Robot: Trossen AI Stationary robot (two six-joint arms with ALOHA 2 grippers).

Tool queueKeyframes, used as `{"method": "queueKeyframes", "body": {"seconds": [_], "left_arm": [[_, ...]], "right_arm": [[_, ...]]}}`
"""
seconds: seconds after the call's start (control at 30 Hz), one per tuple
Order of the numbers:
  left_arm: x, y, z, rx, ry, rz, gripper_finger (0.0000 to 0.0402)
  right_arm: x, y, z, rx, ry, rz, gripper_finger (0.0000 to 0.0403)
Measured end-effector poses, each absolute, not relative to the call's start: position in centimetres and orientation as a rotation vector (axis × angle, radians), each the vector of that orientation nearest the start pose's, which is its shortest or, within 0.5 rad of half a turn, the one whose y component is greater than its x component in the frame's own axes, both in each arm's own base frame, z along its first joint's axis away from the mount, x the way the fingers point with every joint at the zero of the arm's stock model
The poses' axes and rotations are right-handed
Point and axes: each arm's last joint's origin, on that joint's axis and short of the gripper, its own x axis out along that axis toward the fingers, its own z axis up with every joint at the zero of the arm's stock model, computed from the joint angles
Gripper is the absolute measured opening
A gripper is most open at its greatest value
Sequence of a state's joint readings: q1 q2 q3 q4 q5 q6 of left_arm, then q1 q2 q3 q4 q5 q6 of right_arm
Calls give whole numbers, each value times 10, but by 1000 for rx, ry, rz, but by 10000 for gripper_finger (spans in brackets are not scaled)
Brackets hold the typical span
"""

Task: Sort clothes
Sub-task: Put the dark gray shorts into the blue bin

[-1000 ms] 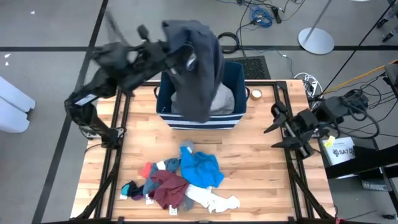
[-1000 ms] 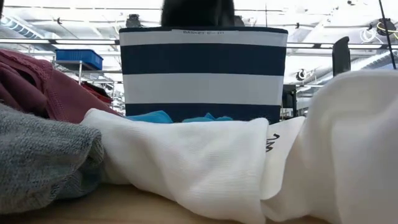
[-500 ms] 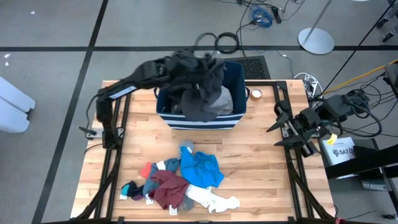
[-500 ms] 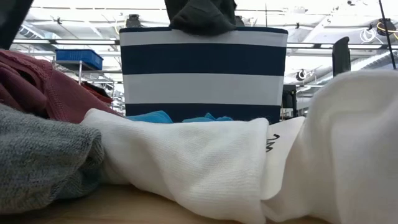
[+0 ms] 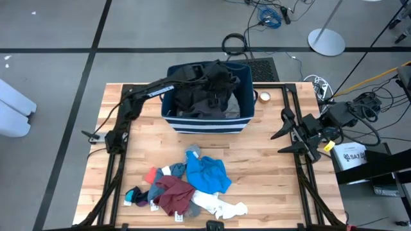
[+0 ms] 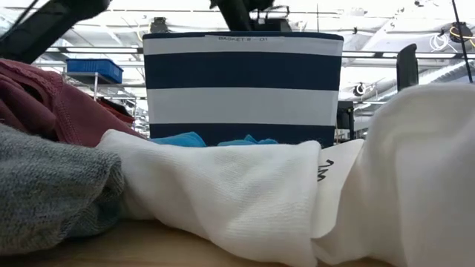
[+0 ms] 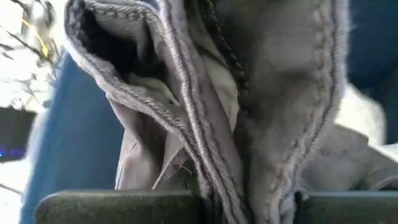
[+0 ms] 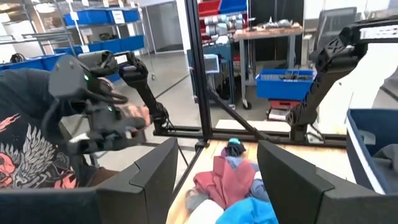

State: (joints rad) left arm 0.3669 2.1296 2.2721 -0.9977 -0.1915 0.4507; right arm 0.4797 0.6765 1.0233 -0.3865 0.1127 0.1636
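The bin (image 5: pixel 207 122) hid most of the dark grey garment (image 5: pixel 204 96). In the low view, the white sock (image 6: pixel 223 200) was cut off by the frame's edge.

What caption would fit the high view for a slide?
Left gripper lowers a dark grey garment into the striped bin; small clothes wait on the table.

You're in robotics lab or workshop, not home. Grey taped floor (image 5: pixel 51 38) around framed wooden tabletop (image 5: pixel 270 167), loose cables (image 5: pixel 273 14) lying about. Metal shelving with blue storage bins (image 8: pixel 99 15) behind you, workbench (image 8: pixel 273 31) with gear, fluorescent ceiling lights (image 6: pixel 386 22).
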Motion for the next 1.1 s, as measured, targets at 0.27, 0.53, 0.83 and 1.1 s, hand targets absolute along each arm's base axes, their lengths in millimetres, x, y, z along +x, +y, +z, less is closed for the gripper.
{"method": "queueKeyframes", "body": {"seconds": [0.27,0.53,0.83,1.1], "left_arm": [[428,193,302,275,1157,288,34],[421,194,273,186,1346,172,35],[421,173,299,399,1367,322,68],[399,142,383,421,1069,390,151]], "right_arm": [[109,53,402,149,99,360,208],[110,54,398,139,132,357,208],[110,54,397,161,149,354,208],[111,53,397,160,147,332,208]]}}
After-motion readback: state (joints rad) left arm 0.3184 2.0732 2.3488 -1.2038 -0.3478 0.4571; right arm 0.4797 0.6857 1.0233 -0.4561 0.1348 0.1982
